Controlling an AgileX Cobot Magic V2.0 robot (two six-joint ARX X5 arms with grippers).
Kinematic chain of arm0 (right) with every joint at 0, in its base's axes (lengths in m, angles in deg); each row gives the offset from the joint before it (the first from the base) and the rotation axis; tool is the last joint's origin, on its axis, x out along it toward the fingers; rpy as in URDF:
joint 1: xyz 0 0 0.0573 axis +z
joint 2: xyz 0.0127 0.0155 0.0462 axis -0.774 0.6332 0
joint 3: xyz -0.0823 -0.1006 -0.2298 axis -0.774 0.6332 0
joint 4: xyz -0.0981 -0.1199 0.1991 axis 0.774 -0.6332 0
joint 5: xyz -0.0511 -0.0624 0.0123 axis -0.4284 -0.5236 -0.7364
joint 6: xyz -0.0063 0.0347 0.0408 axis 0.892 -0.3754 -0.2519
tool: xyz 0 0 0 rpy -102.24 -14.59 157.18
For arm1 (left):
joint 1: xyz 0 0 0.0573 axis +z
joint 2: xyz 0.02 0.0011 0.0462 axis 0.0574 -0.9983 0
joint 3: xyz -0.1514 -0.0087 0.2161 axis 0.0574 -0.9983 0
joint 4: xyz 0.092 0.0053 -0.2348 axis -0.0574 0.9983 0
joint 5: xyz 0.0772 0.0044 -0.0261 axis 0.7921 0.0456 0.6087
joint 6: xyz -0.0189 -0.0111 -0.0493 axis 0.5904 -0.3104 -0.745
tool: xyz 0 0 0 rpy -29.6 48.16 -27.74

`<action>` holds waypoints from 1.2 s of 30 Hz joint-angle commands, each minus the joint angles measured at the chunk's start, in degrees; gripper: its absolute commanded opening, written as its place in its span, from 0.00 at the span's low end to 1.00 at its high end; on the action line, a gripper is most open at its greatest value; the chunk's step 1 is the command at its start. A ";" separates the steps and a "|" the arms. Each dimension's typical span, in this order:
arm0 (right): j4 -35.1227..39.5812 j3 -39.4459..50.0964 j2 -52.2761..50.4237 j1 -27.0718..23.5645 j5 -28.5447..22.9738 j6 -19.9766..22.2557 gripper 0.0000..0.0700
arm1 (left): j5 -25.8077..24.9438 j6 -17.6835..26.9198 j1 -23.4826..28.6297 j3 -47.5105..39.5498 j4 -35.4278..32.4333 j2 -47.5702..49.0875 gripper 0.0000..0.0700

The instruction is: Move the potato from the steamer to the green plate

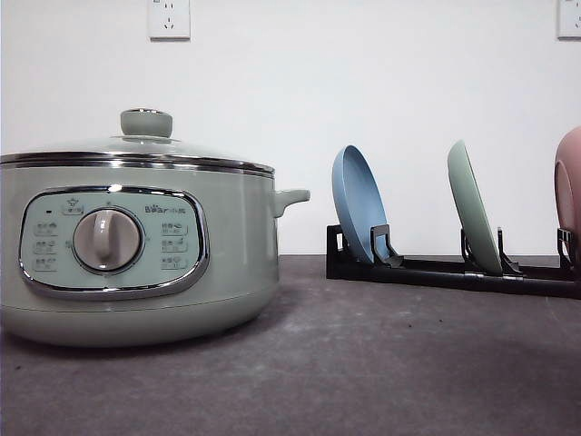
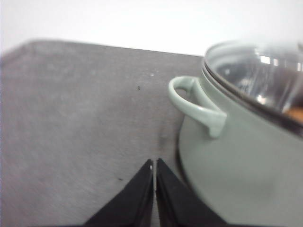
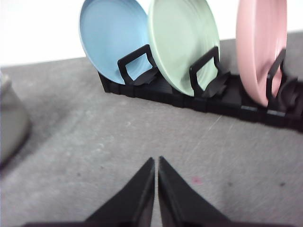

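The pale green steamer (image 1: 136, 245) stands at the left of the table with its knobbed glass lid (image 1: 145, 136) on. In the left wrist view the steamer (image 2: 241, 161) is close beside my shut left gripper (image 2: 154, 163), its side handle (image 2: 194, 101) toward the fingers. A small orange-brown patch, the potato (image 2: 296, 113), shows through the glass lid. The green plate (image 1: 474, 218) stands on edge in the rack. My right gripper (image 3: 156, 161) is shut and empty over the table, a short way in front of the green plate (image 3: 182, 45).
A black rack (image 1: 454, 271) at the right holds a blue plate (image 1: 359, 204), the green one and a pink plate (image 1: 569, 182), all upright. The same rack (image 3: 213, 101) shows in the right wrist view. Grey tabletop lies between steamer and rack. A white wall stands behind.
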 commanded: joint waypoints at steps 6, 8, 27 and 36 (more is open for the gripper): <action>0.26 0.05 -0.15 0.02 0.79 -7.40 0.00 | 0.04 -17.18 0.05 -0.40 0.50 0.11 0.00; 0.06 -0.57 -0.15 0.00 0.66 -8.72 0.00 | 0.04 -18.08 0.04 0.69 0.53 0.11 0.00; -0.60 -21.16 8.84 -0.09 -0.06 -6.50 0.00 | -6.65 -13.15 0.07 25.37 7.87 -12.31 0.00; -12.28 -38.99 23.93 -0.09 1.27 1.59 0.00 | -16.16 -3.30 0.04 40.62 17.70 -26.88 0.00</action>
